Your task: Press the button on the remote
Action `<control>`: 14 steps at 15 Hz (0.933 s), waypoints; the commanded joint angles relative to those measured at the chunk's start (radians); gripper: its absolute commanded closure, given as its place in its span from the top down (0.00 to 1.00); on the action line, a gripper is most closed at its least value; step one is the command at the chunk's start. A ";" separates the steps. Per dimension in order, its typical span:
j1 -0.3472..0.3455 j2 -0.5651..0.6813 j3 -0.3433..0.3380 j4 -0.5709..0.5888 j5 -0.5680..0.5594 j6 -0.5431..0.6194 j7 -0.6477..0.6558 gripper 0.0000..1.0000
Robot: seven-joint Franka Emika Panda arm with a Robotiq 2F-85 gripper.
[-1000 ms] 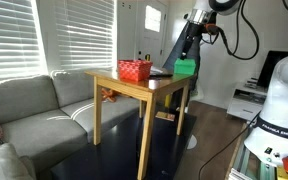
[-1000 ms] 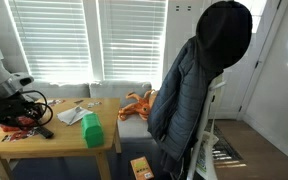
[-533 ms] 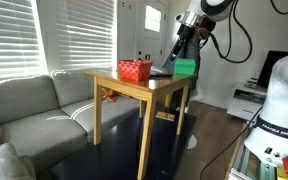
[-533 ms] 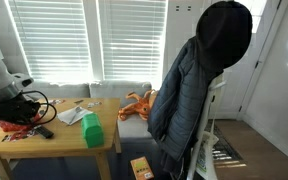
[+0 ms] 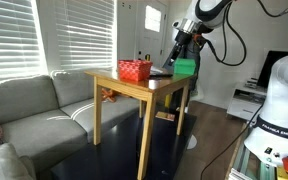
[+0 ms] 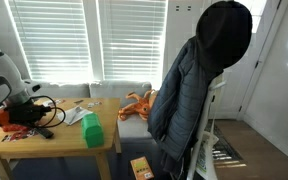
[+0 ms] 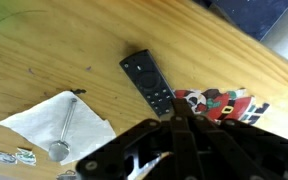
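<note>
One remote [image 7: 147, 80], end perhaps under gripper [image 7: 179, 124]

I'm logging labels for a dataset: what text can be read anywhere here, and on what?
Only one text reads clearly.
Dark band at the robot's base: white lettering, "FRANKA EMIKA".
Remote: button marks blurred, unreadable.

In an exterior view the camera faces the table [image 5: 124, 90] corner-on from across the room; in an exterior view it faces the blinds [image 6: 74, 45], table [image 6: 54, 143] lower-left. The wrist view looks closely down on that table [image 7: 54, 50].
</note>
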 commanded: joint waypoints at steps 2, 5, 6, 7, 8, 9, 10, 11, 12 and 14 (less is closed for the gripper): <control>-0.015 0.007 0.010 0.001 0.010 0.000 -0.009 0.01; -0.008 0.020 0.002 0.007 0.028 -0.004 -0.014 0.00; -0.006 0.032 -0.002 0.006 0.033 0.011 -0.018 0.00; -0.002 0.038 -0.007 0.007 0.045 0.010 -0.023 0.00; -0.004 0.044 -0.008 0.006 0.047 0.016 -0.024 0.00; -0.005 0.050 -0.011 0.008 0.057 0.016 -0.025 0.00; -0.006 0.056 -0.014 0.010 0.064 0.020 -0.028 0.00; -0.005 0.061 -0.018 0.011 0.075 0.022 -0.033 0.00; -0.008 0.069 -0.019 0.012 0.080 0.026 -0.033 0.00; -0.011 0.081 -0.024 0.010 0.091 0.047 -0.038 0.00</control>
